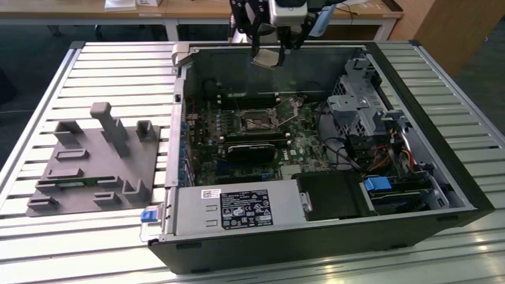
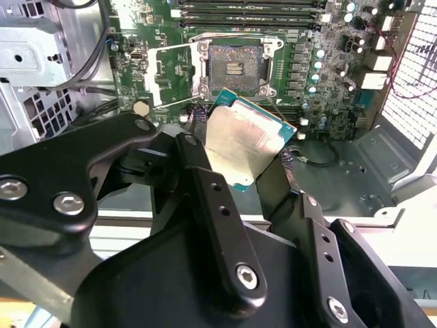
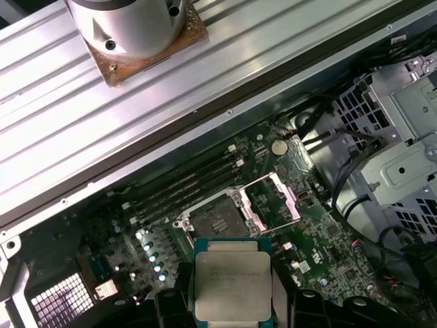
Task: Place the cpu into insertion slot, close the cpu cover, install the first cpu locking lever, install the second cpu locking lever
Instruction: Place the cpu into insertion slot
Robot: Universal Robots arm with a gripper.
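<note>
**Exterior view.** We see the end effector (image 1: 271, 52) clamped on the cpu (image 1: 266, 58), which hangs tilted in the air above the open computer case (image 1: 276, 251). The case lies on its side on the slatted bench (image 1: 94, 65). The insertion slot (image 1: 256, 123) sits on the green motherboard inside the case, well apart from the cpu. A grey fixture block (image 1: 94, 160) rests on the bench towards the exterior view's left of the case.

**Second wrist view.** We see the black fingers (image 2: 198, 171) of the end effector (image 2: 239, 160) pressing on two opposite edges of the cpu (image 2: 242, 140), metal top facing the camera. Beyond the chip, the insertion slot (image 2: 235, 68) stands uncovered, its dark centre exposed. The cpu cover (image 2: 199, 72) is swung open beside it.

**First wrist view.** We see the cpu (image 3: 232, 277) held in the end effector (image 3: 235, 304), clear of the board. The insertion slot (image 3: 215, 219) is unoccupied, the cpu cover (image 3: 287, 193) raised alongside it, and the long memory slots (image 3: 184, 188) run near it.
</note>
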